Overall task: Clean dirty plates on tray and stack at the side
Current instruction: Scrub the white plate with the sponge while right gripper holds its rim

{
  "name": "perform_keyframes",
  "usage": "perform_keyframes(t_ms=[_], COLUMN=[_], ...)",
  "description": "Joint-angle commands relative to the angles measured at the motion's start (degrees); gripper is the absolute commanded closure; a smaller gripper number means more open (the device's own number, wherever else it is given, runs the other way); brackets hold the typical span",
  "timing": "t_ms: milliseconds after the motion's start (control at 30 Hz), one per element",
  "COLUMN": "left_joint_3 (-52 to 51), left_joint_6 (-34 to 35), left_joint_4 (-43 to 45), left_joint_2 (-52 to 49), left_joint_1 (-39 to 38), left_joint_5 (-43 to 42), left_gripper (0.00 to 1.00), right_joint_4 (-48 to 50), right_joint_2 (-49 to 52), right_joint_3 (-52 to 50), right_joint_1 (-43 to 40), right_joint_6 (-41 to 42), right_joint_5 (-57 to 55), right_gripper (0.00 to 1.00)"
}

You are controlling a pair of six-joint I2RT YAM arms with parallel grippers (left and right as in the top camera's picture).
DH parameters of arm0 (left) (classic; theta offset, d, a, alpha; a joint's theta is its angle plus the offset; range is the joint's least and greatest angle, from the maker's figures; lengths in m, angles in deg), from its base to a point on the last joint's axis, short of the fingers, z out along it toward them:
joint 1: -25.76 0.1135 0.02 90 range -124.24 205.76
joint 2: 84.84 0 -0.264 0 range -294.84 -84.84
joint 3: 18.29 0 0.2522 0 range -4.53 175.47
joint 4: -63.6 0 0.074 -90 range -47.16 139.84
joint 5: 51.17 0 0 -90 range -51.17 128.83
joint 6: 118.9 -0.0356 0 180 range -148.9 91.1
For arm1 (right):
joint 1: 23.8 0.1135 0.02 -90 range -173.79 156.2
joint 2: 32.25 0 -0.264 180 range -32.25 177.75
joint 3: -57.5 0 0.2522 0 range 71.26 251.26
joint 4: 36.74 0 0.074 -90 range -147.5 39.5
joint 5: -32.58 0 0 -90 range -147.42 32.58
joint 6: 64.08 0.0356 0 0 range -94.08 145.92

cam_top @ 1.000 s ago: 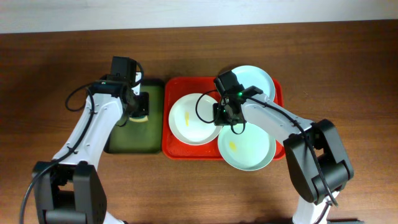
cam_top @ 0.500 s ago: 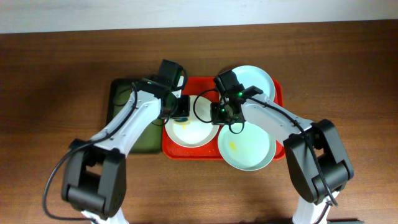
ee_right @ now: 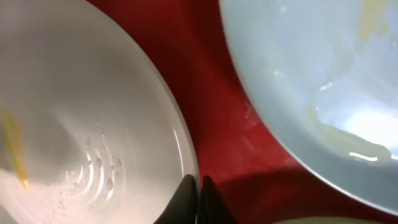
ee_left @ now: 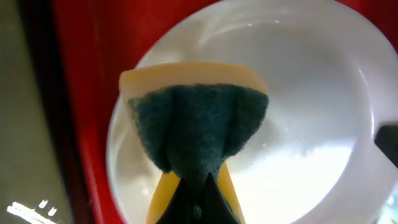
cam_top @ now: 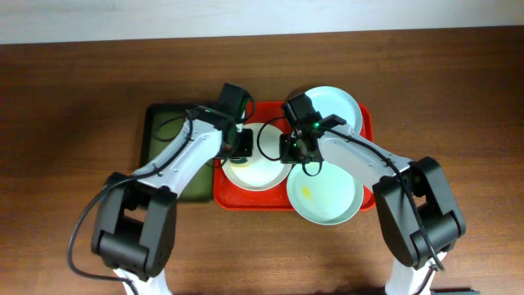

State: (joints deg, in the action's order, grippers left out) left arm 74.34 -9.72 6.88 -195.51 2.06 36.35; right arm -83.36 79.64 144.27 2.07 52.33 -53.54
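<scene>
My left end effector (ee_left: 199, 202) was clamped shut on a folded sponge (ee_left: 196, 124), soft yellow foam with a rough green face, and the white plate (ee_left: 311, 93) lay directly beneath it. My right end effector (ee_right: 199, 186) had closed on that glossy round plate's right rim. The plate sat in the red tray (ee_right: 217, 106) beside two pale blue plates (cam_top: 325, 195).

Dark brown wood-grain counter (cam_top: 65, 98) fills nearly the whole overhead view, grain running left to right, finish matte. Pale off-white strip (cam_top: 246, 16) runs along the counter's far edge at the top, slightly slanted; wall or floor, can't tell which. Light is even and soft, with only faint shadows on the wood.
</scene>
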Motion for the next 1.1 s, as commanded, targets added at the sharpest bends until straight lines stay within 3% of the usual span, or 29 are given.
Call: perform_keyframes(t_ms=[0,200,400,567,667,733,833,933,1067], left_joint_3=[0.8,0.8,0.9,5.0,12.9,17.8,18.3,16.7,11.0], left_joint_6=[0.5,0.6,-1.0,-2.6,-5.4,-5.4,-4.9,-3.8,-3.8], left_joint_4=[1.0,1.6,2.1,-0.3,-7.7,-12.4,-14.3,-14.4,-9.4], left_joint_2=[-3.3,-5.5,-9.5,-9.0,-8.6,-8.5,-8.5,-8.7,-9.1], left_joint_1=[-0.6,-0.7,0.2,3.2,3.9,3.8,3.8,3.8,3.5], left_joint_5=[2.5,1.6,-16.7,-23.5,-21.6,-13.2,-6.0,-3.5,-3.5], left_gripper=[1.00,1.00,1.00,1.00,1.00,1.00,1.00,1.00,1.00], right_joint_4=[1.0,1.6,1.7,1.8,1.8,1.8,2.1,2.1,2.0], right_joint_2=[-1.5,-0.8,-0.8,-0.8,-0.8,-0.8,-0.8,-0.8,-0.8], right_joint_3=[-0.5,-0.5,-0.5,-0.5,-0.5,-0.5,-0.5,-0.5,-0.5], right_joint_1=[-0.3,-0.3,-0.4,-0.4,-0.4,-0.4,-0.4,-0.4,-0.4], right_joint_6=[-3.7,-3.7,-6.7,-6.7,-6.7,-6.7,-6.7,-6.7,-6.7], right_joint_5=[-0.9,1.3,6.1,6.1,6.0,6.0,6.0,6.0,6.0], right_gripper=[0.96,0.96,0.95,0.86,0.75,0.71,0.71,0.96,0.96])
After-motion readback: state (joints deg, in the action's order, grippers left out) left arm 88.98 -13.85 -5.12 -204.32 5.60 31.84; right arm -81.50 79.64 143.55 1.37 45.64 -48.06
